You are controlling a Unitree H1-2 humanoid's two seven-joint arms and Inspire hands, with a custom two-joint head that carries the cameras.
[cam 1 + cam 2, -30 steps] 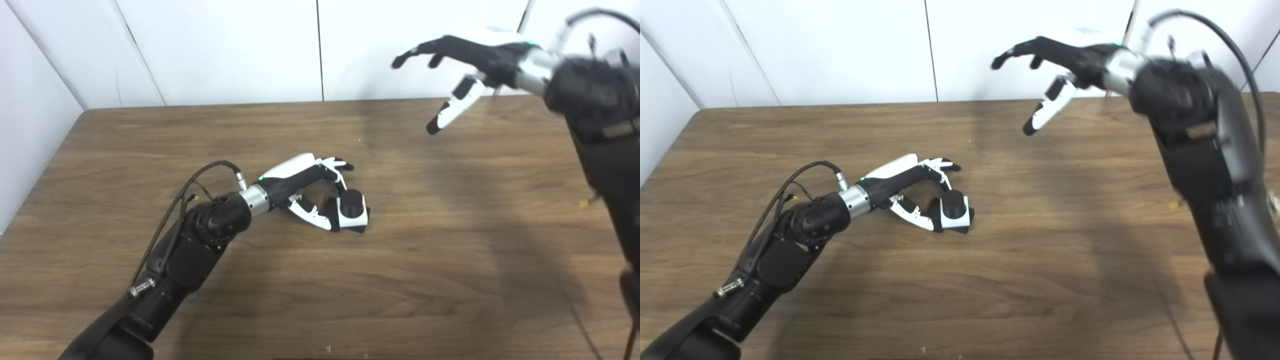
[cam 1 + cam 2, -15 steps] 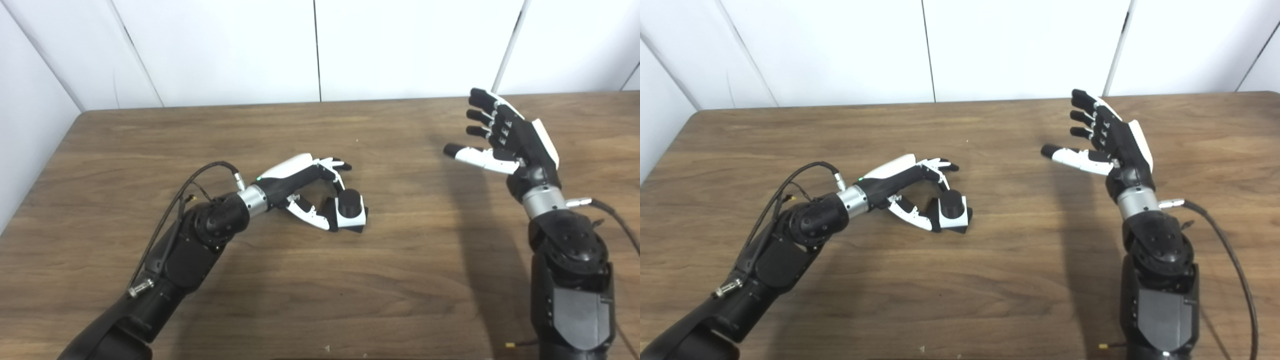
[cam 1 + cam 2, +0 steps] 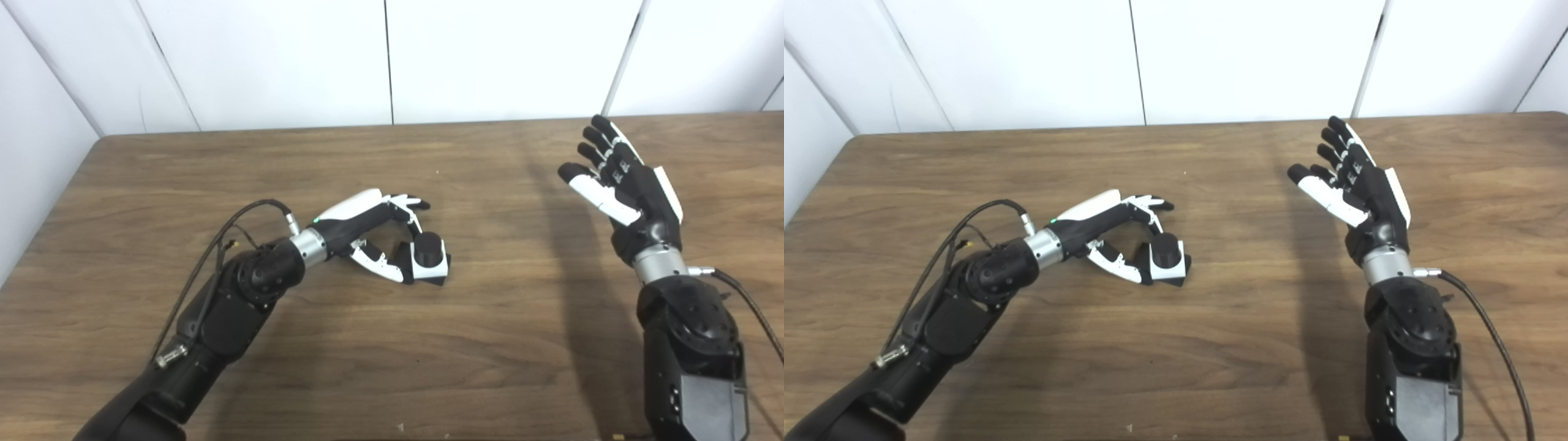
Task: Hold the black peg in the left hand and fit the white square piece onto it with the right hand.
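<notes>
Resting on the wooden table [image 3: 184, 171], the left hand [image 3: 380, 229] is seen curled around the assembly near the table's middle, its thumb and fingertips set against the sides of the white square piece [image 3: 429, 267]. The black peg [image 3: 429, 246] is shown standing up through that piece, with a black base plate [image 3: 436, 281] just visible beneath it, so the fit appears, on this evidence, to have been made already.

The change in the last second is confined to the right arm. A second ago the right hand [image 3: 625, 184] was blurred and raised high towards the far wall; it has since been brought down and drawn back to the right side of the table, well apart from the peg. It is now held upright with the palm turned towards the left hand, fingers spread and nothing in its grasp. Between the last half second and now, only a slight tilt of the wrist and a drawing-in of the thumb can be made out.

The left hand and the assembly are unmoved across all the pictures. The withdrawal is judged to mark the right hand's part as finished, with only the left hand's hold left to be released.
</notes>
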